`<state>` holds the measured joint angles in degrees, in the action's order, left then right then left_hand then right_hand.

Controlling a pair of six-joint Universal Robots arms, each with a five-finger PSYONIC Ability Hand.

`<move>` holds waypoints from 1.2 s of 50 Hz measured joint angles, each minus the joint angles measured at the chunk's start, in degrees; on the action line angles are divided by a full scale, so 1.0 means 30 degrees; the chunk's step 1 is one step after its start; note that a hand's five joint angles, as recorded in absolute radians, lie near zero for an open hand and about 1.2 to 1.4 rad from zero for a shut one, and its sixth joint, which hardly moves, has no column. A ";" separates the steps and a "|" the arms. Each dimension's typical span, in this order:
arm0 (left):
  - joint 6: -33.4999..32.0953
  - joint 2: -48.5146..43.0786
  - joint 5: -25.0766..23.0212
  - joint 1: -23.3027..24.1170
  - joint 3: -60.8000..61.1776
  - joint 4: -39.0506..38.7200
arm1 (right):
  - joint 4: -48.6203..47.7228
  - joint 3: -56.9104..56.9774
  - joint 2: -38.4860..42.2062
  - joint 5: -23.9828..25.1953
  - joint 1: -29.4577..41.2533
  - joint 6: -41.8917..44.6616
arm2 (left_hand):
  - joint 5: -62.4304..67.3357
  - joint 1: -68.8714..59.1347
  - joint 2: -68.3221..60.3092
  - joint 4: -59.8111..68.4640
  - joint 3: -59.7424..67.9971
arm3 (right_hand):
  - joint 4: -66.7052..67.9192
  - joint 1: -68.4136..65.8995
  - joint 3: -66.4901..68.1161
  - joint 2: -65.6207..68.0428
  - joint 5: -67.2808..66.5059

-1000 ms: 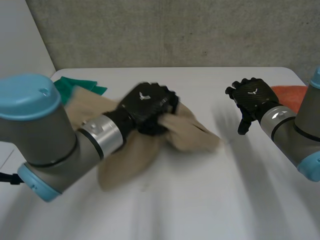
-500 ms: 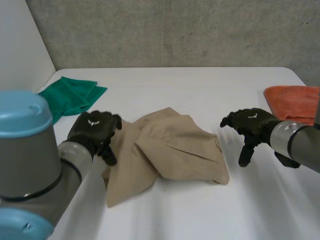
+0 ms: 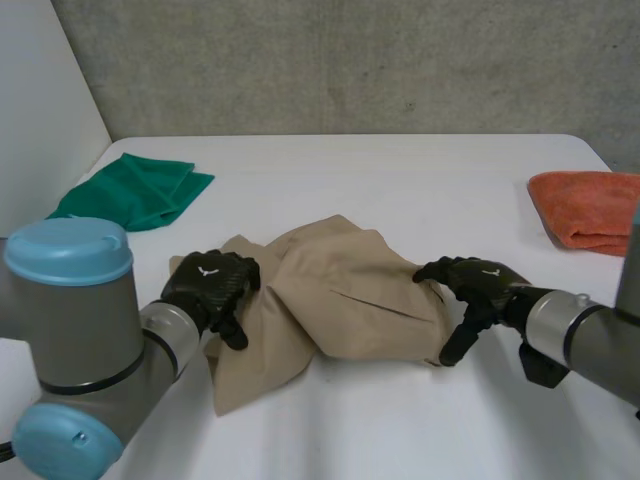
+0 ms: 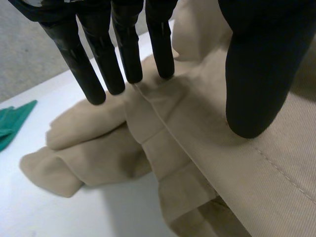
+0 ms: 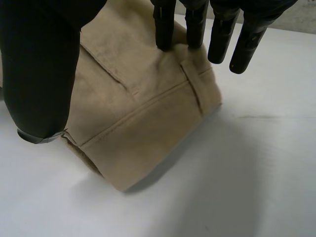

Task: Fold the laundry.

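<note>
As the tan garment (image 3: 340, 300) lies crumpled on the table (image 3: 400, 180), my left hand (image 3: 212, 290) spreads open over one end. My right hand (image 3: 472, 290), fingers straight, meets the other.

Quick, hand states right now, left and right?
Left hand: open, straight fingertips resting on the tan garment.
Right hand: open, fingers straight at the garment's other end, holding nothing.

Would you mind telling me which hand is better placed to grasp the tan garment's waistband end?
Probably the right hand: its open fingers and thumb bracket the waistband end; the left hand rests on the opposite, crumpled side of the garment.
</note>
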<state>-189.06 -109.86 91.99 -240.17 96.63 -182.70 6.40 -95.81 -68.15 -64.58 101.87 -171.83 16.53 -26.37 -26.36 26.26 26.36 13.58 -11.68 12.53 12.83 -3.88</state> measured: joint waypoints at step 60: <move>-0.2533 -0.2454 0.0311 -0.2772 -1.3054 -0.4132 | 0.1653 2.0965 0.5592 -0.5769 0.4152 0.8578 | 1.3164 -1.2491 -1.4071 1.4200 1.3967 | 1.8180 -1.4963 1.8419 1.8319 -1.7548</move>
<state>-196.66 -117.22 92.92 -248.48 57.47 -195.10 11.36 -32.91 -51.38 -81.88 114.32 -146.10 56.02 -63.85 -68.58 68.86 68.26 68.12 -56.57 67.79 67.79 -56.53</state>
